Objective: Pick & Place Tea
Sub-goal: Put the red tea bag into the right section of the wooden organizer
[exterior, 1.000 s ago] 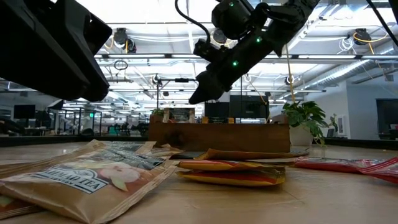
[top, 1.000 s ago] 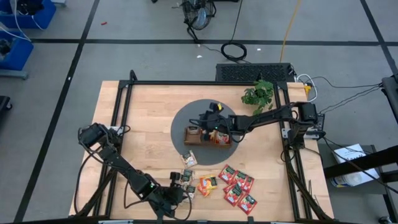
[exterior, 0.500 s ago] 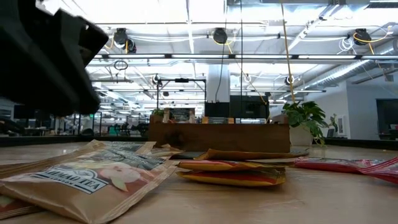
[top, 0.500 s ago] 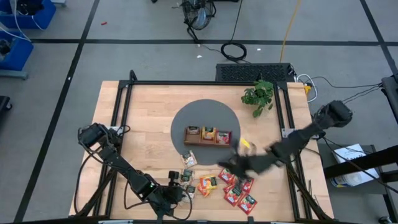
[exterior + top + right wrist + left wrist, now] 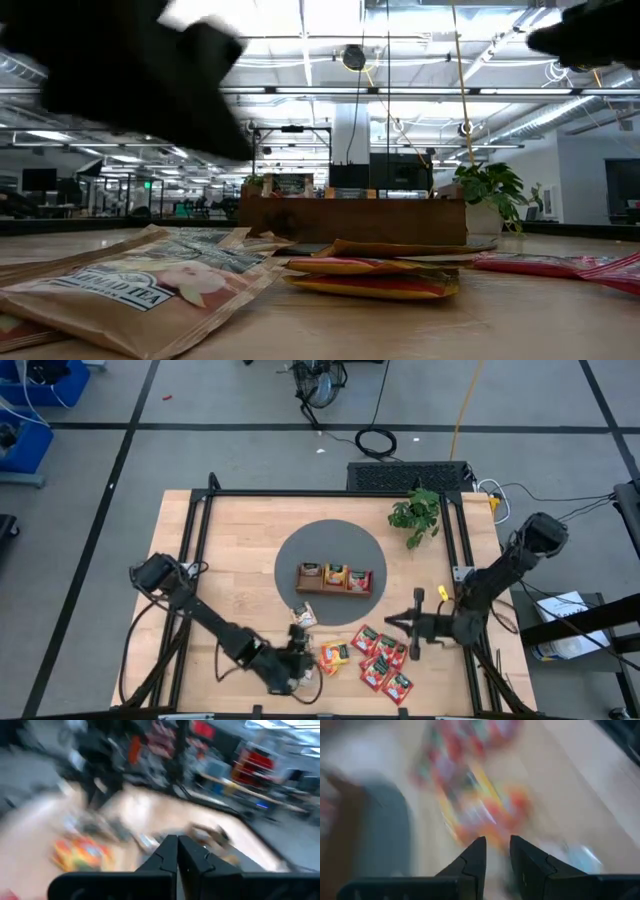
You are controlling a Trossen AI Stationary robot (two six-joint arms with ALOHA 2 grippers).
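Observation:
Loose tea packets lie flat near the table's front edge: red ones, an orange one and pale ones. The wooden tray on the grey disc holds three packets. My left gripper hovers low over the pale and orange packets. Its fingers stand a narrow gap apart with nothing between them. My right gripper points level toward the table's left, just above the red packets. Its fingers are shut on nothing.
A green plant stands at the far right of the table. The black frame rail runs along the right side beside my right arm. Bare wood lies left of the disc.
My right gripper has left the tray and swung toward the table's near right corner, ending level above the red packets. My left gripper has gone a little toward the table's right edge, closer to the orange packet, and has rolled. No packet has moved.

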